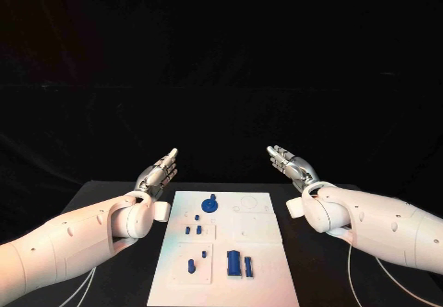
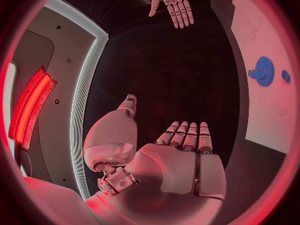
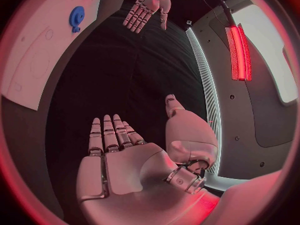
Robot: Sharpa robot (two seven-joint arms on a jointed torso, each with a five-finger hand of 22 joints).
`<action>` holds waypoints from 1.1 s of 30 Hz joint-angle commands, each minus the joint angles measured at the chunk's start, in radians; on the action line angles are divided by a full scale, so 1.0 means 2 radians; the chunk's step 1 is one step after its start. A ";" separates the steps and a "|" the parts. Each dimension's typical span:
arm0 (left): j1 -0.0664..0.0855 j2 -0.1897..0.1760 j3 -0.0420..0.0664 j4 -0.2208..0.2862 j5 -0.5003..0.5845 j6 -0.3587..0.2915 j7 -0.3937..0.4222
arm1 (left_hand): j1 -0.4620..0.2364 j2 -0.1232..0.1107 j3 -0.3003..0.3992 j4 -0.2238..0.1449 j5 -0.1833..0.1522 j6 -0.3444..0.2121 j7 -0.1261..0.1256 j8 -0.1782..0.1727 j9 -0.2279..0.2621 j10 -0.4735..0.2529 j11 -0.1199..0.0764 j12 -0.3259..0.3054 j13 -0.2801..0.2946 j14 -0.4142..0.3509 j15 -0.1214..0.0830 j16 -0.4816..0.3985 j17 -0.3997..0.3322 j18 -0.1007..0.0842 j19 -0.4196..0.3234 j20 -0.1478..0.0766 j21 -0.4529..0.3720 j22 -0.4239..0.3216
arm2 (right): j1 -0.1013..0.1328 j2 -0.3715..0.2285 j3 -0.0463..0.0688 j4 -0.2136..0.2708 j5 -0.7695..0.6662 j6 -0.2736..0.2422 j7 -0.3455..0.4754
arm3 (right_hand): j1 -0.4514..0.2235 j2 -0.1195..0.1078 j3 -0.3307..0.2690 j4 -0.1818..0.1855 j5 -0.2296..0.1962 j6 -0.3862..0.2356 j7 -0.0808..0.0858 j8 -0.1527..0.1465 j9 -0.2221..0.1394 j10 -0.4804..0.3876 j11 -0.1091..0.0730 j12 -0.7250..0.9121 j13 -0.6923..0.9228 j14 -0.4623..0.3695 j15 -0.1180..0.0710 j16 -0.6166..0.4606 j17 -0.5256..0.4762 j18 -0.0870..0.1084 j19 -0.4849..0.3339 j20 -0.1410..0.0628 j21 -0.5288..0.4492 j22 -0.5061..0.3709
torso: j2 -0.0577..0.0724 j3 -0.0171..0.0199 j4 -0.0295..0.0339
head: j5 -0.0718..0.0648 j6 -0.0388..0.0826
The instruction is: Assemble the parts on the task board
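Observation:
The white task board (image 1: 263, 240) lies in the middle of the black table. A round blue gear (image 1: 210, 204) stands on it near the far edge, also seen as the gear (image 2: 264, 71) and the gear (image 3: 76, 16). Small blue pegs (image 1: 193, 228) sit mid-board, and longer blue blocks (image 1: 238, 263) lie near the front. My left hand (image 1: 160, 171) is raised above the table left of the board, fingers stretched flat, holding nothing; its palm (image 2: 181, 157) is bare. My right hand (image 1: 294, 165) mirrors it to the board's right, flat and bare (image 3: 115, 157).
Bare black table (image 1: 102, 198) runs along both sides of the board. A thin white cable (image 1: 355, 272) trails under my right arm at the table's right side.

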 commanded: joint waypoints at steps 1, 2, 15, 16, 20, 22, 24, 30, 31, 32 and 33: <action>-0.003 -0.007 0.003 0.034 -0.010 -0.068 0.012 | -0.359 0.015 -0.033 -0.020 -0.021 -0.069 -0.013 -0.015 -0.028 -0.079 -0.016 -0.006 -0.005 -0.067 -0.016 -0.018 -0.017 -0.018 -0.072 -0.025 -0.006 -0.007 | -0.009 -0.007 0.008 0.039 0.038 -0.057 0.026 | -0.281 0.011 -0.039 -0.012 -0.010 -0.074 -0.017 -0.014 -0.033 -0.137 -0.013 -0.006 -0.010 -0.119 -0.010 -0.017 -0.025 -0.018 -0.082 -0.019 -0.007 -0.034 | 0.003 0.0103 -0.0030 | 0.007 0.006; -0.005 -0.010 0.004 0.046 -0.012 -0.083 0.013 | -0.359 0.015 -0.033 -0.020 -0.021 -0.069 -0.013 -0.015 -0.028 -0.079 -0.016 -0.006 -0.005 -0.067 -0.016 -0.018 -0.017 -0.018 -0.072 -0.025 -0.006 -0.007 | -0.013 -0.010 0.011 0.053 0.046 -0.069 0.031 | -0.281 0.011 -0.039 -0.012 -0.010 -0.074 -0.017 -0.014 -0.033 -0.137 -0.013 -0.006 -0.010 -0.119 -0.010 -0.017 -0.025 -0.018 -0.082 -0.019 -0.007 -0.034 | 0.003 0.0104 -0.0030 | 0.007 0.006; -0.017 -0.041 0.014 0.177 -0.030 -0.233 0.031 | -0.359 0.015 -0.033 -0.020 -0.021 -0.069 -0.013 -0.015 -0.028 -0.079 -0.016 -0.006 -0.005 -0.067 -0.016 -0.018 -0.017 -0.018 -0.072 -0.025 -0.006 -0.007 | -0.040 -0.034 0.037 0.163 0.108 -0.161 0.066 | -0.281 0.011 -0.039 -0.012 -0.010 -0.074 -0.017 -0.014 -0.033 -0.137 -0.013 -0.006 -0.010 -0.119 -0.010 -0.017 -0.025 -0.018 -0.082 -0.019 -0.007 -0.034 | 0.003 0.0104 -0.0030 | 0.007 0.006; -0.018 -0.042 0.014 0.180 -0.030 -0.237 0.031 | -0.359 0.015 -0.033 -0.020 -0.021 -0.069 -0.013 -0.015 -0.028 -0.079 -0.016 -0.006 -0.005 -0.067 -0.016 -0.018 -0.017 -0.018 -0.072 -0.025 -0.006 -0.007 | -0.040 -0.034 0.037 0.163 0.109 -0.161 0.066 | -0.281 0.011 -0.039 -0.012 -0.010 -0.074 -0.017 -0.014 -0.033 -0.137 -0.013 -0.006 -0.010 -0.119 -0.010 -0.017 -0.025 -0.018 -0.082 -0.019 -0.007 -0.034 | 0.003 0.0104 -0.0030 | 0.007 0.006; -0.018 -0.043 0.014 0.184 -0.031 -0.241 0.032 | -0.359 0.015 -0.033 -0.020 -0.021 -0.069 -0.013 -0.015 -0.028 -0.079 -0.016 -0.006 -0.005 -0.067 -0.016 -0.018 -0.017 -0.018 -0.072 -0.025 -0.006 -0.007 | -0.040 -0.034 0.037 0.163 0.109 -0.161 0.066 | -0.281 0.011 -0.039 -0.012 -0.010 -0.074 -0.017 -0.014 -0.033 -0.137 -0.013 -0.006 -0.010 -0.119 -0.010 -0.017 -0.025 -0.018 -0.082 -0.019 -0.007 -0.034 | 0.003 0.0104 -0.0030 | 0.007 0.006; -0.018 -0.043 0.014 0.184 -0.031 -0.241 0.032 | -0.359 0.015 -0.033 -0.020 -0.021 -0.069 -0.013 -0.015 -0.028 -0.079 -0.016 -0.006 -0.005 -0.067 -0.016 -0.018 -0.017 -0.018 -0.072 -0.025 -0.006 -0.007 | -0.040 -0.034 0.037 0.163 0.109 -0.161 0.066 | -0.281 0.011 -0.039 -0.012 -0.010 -0.074 -0.017 -0.014 -0.033 -0.137 -0.013 -0.006 -0.010 -0.119 -0.010 -0.017 -0.025 -0.018 -0.082 -0.019 -0.007 -0.034 | 0.003 0.0104 -0.0030 | 0.007 0.006; -0.018 -0.043 0.014 0.184 -0.031 -0.241 0.032 | -0.359 0.015 -0.033 -0.020 -0.021 -0.069 -0.013 -0.015 -0.028 -0.079 -0.016 -0.006 -0.005 -0.067 -0.016 -0.018 -0.017 -0.018 -0.072 -0.025 -0.006 -0.007 | -0.040 -0.034 0.037 0.163 0.109 -0.161 0.066 | -0.281 0.011 -0.039 -0.012 -0.010 -0.074 -0.017 -0.014 -0.033 -0.137 -0.013 -0.006 -0.010 -0.119 -0.010 -0.017 -0.025 -0.018 -0.082 -0.019 -0.007 -0.034 | 0.003 0.0104 -0.0030 | 0.007 0.006; -0.018 -0.043 0.014 0.184 -0.031 -0.241 0.032 | -0.359 0.015 -0.033 -0.020 -0.021 -0.069 -0.013 -0.015 -0.028 -0.079 -0.016 -0.006 -0.005 -0.067 -0.016 -0.018 -0.017 -0.018 -0.072 -0.025 -0.006 -0.007 | -0.040 -0.034 0.037 0.163 0.109 -0.161 0.066 | -0.281 0.011 -0.039 -0.012 -0.010 -0.074 -0.017 -0.014 -0.033 -0.137 -0.013 -0.006 -0.010 -0.119 -0.010 -0.017 -0.025 -0.018 -0.082 -0.019 -0.007 -0.034 | 0.003 0.0104 -0.0030 | 0.007 0.006; -0.018 -0.043 0.014 0.184 -0.031 -0.241 0.032 | -0.359 0.015 -0.033 -0.020 -0.021 -0.069 -0.013 -0.015 -0.028 -0.079 -0.016 -0.006 -0.005 -0.067 -0.016 -0.018 -0.017 -0.018 -0.072 -0.025 -0.006 -0.007 | -0.040 -0.034 0.037 0.163 0.109 -0.161 0.066 | -0.281 0.011 -0.039 -0.012 -0.010 -0.074 -0.017 -0.014 -0.033 -0.137 -0.013 -0.006 -0.010 -0.119 -0.010 -0.017 -0.025 -0.018 -0.082 -0.019 -0.007 -0.034 | 0.003 0.0104 -0.0030 | 0.007 0.006; -0.018 -0.043 0.014 0.184 -0.031 -0.241 0.032 | -0.359 0.015 -0.033 -0.020 -0.021 -0.069 -0.013 -0.015 -0.028 -0.079 -0.016 -0.006 -0.005 -0.067 -0.016 -0.018 -0.017 -0.018 -0.072 -0.025 -0.006 -0.007 | -0.040 -0.034 0.037 0.163 0.109 -0.161 0.066 | -0.281 0.011 -0.039 -0.012 -0.010 -0.074 -0.017 -0.014 -0.033 -0.137 -0.013 -0.006 -0.010 -0.119 -0.010 -0.017 -0.025 -0.018 -0.082 -0.019 -0.007 -0.034 | 0.003 0.0104 -0.0030 | 0.007 0.006; -0.018 -0.043 0.014 0.184 -0.031 -0.241 0.032 | -0.359 0.015 -0.033 -0.020 -0.021 -0.069 -0.013 -0.015 -0.028 -0.079 -0.016 -0.006 -0.005 -0.067 -0.016 -0.018 -0.017 -0.018 -0.072 -0.025 -0.006 -0.007 | -0.040 -0.034 0.037 0.163 0.109 -0.161 0.066 | -0.281 0.011 -0.039 -0.012 -0.010 -0.074 -0.017 -0.014 -0.033 -0.137 -0.013 -0.006 -0.010 -0.119 -0.010 -0.017 -0.025 -0.018 -0.082 -0.019 -0.007 -0.034 | 0.003 0.0104 -0.0030 | 0.007 0.006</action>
